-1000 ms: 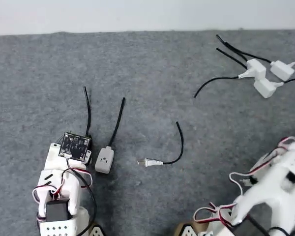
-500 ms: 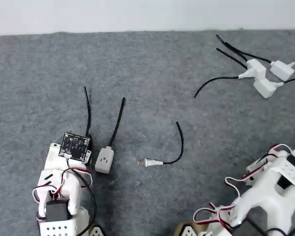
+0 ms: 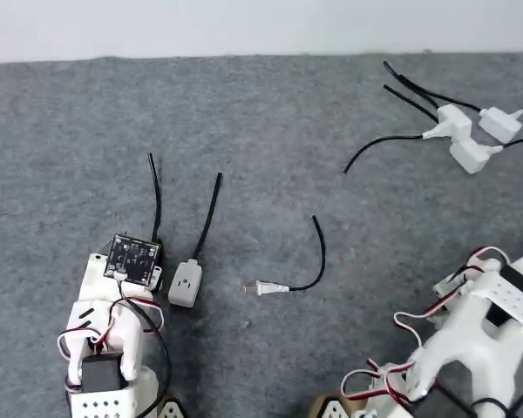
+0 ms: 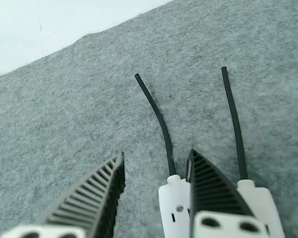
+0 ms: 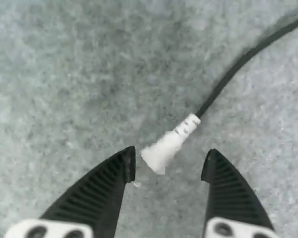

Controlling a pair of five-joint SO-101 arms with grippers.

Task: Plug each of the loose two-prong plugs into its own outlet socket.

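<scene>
From high above: a grey table (image 3: 70, 131), the left arm (image 3: 113, 348) at its near left edge, the right arm (image 3: 475, 335) at its near right corner. Just beside the left arm's head, a white outer socket (image 3: 185, 284) flat on the table, its black cord (image 3: 207, 218) running toward the far side. Alongside, a second cord (image 3: 155, 196), lower end hidden under that arm. Near the middle, well apart from both arms, a loose two-prong plug (image 3: 267, 287), prongs toward the outer socket, its curved cord (image 3: 319, 257) bending away behind. At the far right, three white pieces (image 3: 471, 155) bunched together with black leads; plug or socket, not to be told. From the left wrist: left tool (image 4: 155, 154) spread wide over the table, holding nothing. Between its fingers an inner socket (image 4: 173, 208), close against one finger (image 4: 208, 188); the outer socket just outside that same finger; both cords leading off across the felt. From the right wrist: right tool (image 5: 171, 150) wide apart and empty, with a white plug (image 5: 161, 151) on the table in the gap between the fingertips. A slanting cord (image 5: 238, 64) leading off from it; prongs not to be made out. Whether the same plug as the one near the middle, not to be told.
</scene>
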